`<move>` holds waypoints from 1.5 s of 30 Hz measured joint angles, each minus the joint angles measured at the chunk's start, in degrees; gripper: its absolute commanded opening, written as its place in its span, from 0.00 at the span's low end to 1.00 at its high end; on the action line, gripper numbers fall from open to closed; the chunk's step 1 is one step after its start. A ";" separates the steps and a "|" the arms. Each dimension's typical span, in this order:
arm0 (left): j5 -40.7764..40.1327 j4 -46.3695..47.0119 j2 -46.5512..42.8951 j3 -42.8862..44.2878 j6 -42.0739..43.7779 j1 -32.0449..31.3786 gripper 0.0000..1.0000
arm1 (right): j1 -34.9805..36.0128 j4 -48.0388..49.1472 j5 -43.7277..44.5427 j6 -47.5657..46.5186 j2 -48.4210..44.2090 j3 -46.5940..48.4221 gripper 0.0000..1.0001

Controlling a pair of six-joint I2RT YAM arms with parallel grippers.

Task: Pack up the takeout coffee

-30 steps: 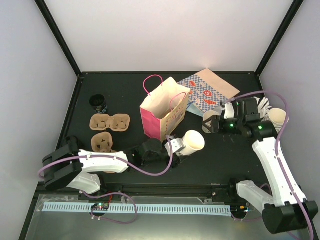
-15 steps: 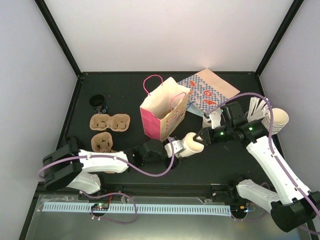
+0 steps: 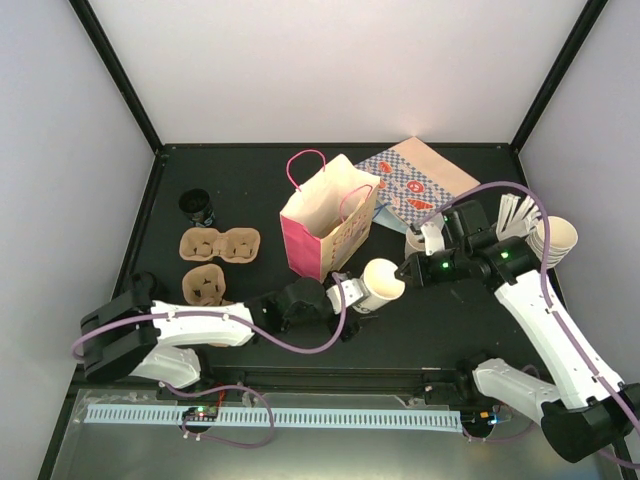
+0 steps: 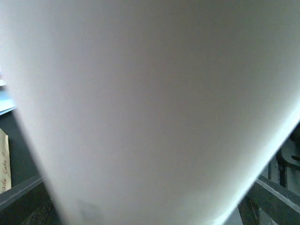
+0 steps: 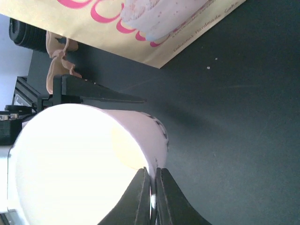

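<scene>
Low over the near strip of the table (image 3: 440,325), the left arm stretches rightward from its base with its forearm almost flat. The left gripper (image 3: 357,294) reaches the base of the takeout coffee (image 3: 381,281), which is tipped on its side near the middle of the table, mouth toward the right. The left wrist view is filled by the cup's white wall, but those jaws stand wide open and do not clamp it. From the right, the other arm bends in at the elbow. The right gripper (image 5: 151,187) pinches the cup's rim, one finger inside and one outside, pressed nearly together. Bare dark surface lies between the cup and the near edge, and to the right beneath that arm. Just behind the cup stands the pink bag (image 3: 325,225), upright and open-topped. Farther left sit two cardboard cup carriers (image 3: 219,245). At the right edge is a stack of cream cups (image 3: 556,238).
</scene>
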 measured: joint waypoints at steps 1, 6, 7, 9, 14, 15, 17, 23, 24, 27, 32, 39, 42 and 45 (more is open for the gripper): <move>-0.31 -0.37 -0.46 0.00 -0.02 0.00 0.99 | 0.02 -0.24 0.31 0.20 0.00 0.66 0.05; -1.38 -3.43 -4.42 -0.39 -0.17 0.00 0.99 | 0.07 -0.66 2.95 0.39 0.28 3.13 0.05; -1.62 -4.26 -6.01 -0.90 -0.46 0.00 0.99 | 0.07 -0.68 3.56 0.39 0.48 3.21 0.05; -1.86 -6.56 -10.14 -2.34 -1.14 0.00 0.99 | 0.07 -0.90 5.20 0.44 0.94 3.15 0.05; -1.14 -16.20 -18.08 -2.84 -2.47 0.00 0.99 | 0.11 -0.44 11.96 1.64 2.86 0.81 0.04; -1.03 -18.73 -19.34 -2.58 -2.82 0.00 0.99 | 0.11 0.00 13.00 1.99 3.52 0.15 0.04; -1.77 -24.28 -21.35 -1.38 -4.20 0.00 0.99 | 0.22 1.33 15.21 2.91 5.03 -1.44 0.05; -10.16 -41.92 -24.02 6.51 -11.04 0.07 0.99 | 3.74 6.62 20.04 6.21 8.31 -5.57 0.05; -11.08 -43.34 -24.22 7.39 -11.78 0.13 0.99 | 4.50 7.58 20.39 6.67 8.79 -5.99 0.05; -13.09 -47.25 -25.44 9.70 -14.56 1.40 0.99 | 6.95 10.27 22.12 7.93 10.32 -7.04 0.05; -12.72 -50.75 -27.85 9.97 -18.01 6.54 0.99 | 9.79 12.74 25.92 9.11 11.80 -7.78 0.11; -9.29 -51.89 -31.80 9.97 -20.11 12.37 0.99 | 10.49 14.64 29.00 9.38 12.22 -8.50 0.17; -8.00 -52.22 -33.16 9.97 -20.59 13.88 0.99 | 10.51 14.99 29.73 9.49 12.59 -8.85 0.32; -7.15 -52.63 -34.07 9.90 -21.00 14.86 0.99 | 10.67 14.93 31.19 10.40 12.46 -8.85 0.43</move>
